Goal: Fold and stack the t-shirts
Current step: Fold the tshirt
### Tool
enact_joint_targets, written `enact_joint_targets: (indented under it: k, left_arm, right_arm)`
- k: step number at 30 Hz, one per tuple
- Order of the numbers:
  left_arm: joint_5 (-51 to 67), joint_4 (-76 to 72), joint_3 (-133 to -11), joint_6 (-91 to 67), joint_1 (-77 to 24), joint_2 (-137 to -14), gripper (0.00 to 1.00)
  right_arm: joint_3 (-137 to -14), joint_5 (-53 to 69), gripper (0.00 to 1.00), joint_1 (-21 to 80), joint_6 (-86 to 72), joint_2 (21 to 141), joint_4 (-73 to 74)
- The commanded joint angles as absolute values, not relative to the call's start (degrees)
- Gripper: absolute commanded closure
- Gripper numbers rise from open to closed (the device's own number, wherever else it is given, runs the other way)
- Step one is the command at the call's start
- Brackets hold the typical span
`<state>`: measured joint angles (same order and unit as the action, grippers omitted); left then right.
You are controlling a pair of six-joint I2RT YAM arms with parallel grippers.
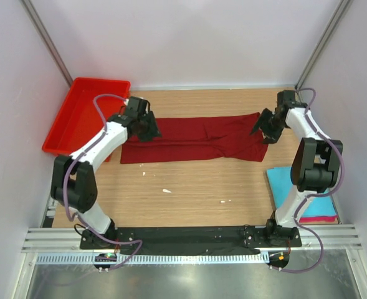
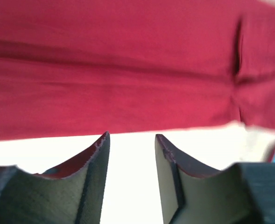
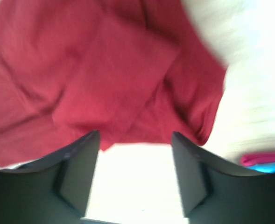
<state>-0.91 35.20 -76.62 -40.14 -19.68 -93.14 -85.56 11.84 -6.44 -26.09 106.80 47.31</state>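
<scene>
The dark maroon t-shirt (image 1: 195, 138) lies folded into a long band across the far middle of the table; it fills the left wrist view (image 2: 128, 70) and the right wrist view (image 3: 104, 79). My left gripper (image 1: 151, 129) is open and empty at the band's left end, its fingertips (image 2: 102, 142) just short of the cloth edge. My right gripper (image 1: 265, 129) is open and empty at the band's right end, over the sleeve. The turquoise t-shirt (image 1: 284, 182) lies folded on the pink t-shirt (image 1: 323, 219) at the near right, partly hidden by the right arm.
A bright red plastic tray (image 1: 80, 115) stands at the far left, tilted against the wall. White specks (image 1: 166, 190) lie on the wooden table (image 1: 195, 193). Side walls close in left and right; a black base plate (image 1: 189, 238) runs along the near edge.
</scene>
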Motion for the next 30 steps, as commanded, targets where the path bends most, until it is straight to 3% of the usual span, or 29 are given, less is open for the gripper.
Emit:
enact_joint_targets:
  k: [1,2,5,6,8,17,30]
  left_arm:
    - [17.4,25.7,-73.0,-38.1,-21.3,-98.5,0.56]
    - [18.6,25.4,-73.2,-37.9,-21.6,-101.3,0.57]
    - [22.3,25.5,-74.0,-37.7,-22.1,-104.7,0.6]
    - [22.8,25.5,-74.4,-37.7,-22.1,-105.9,0.61]
    - [23.6,25.6,-74.9,-37.5,-22.1,-106.7,0.62]
    - [21.0,30.7,-76.6,-35.7,-22.2,-108.5,0.64]
    - [20.7,32.6,-75.8,-34.3,-20.9,-109.1,0.64]
  right_arm:
    - [-76.3,16.5,0.36,-5.4,-28.5,100.7,40.4]
    - [-75.2,16.6,0.45,-5.7,-28.7,100.5,39.4]
    - [-73.5,14.5,0.55,-7.3,-27.7,100.7,36.0]
    - [-73.6,14.2,0.63,-7.6,-27.3,101.4,34.8]
    - [-74.5,15.5,0.69,-8.3,-27.2,102.7,34.1]
    - [-76.6,12.6,0.6,-8.8,-24.9,108.4,29.3]
    - [-77.4,12.7,0.63,-8.9,-24.6,113.1,23.1]
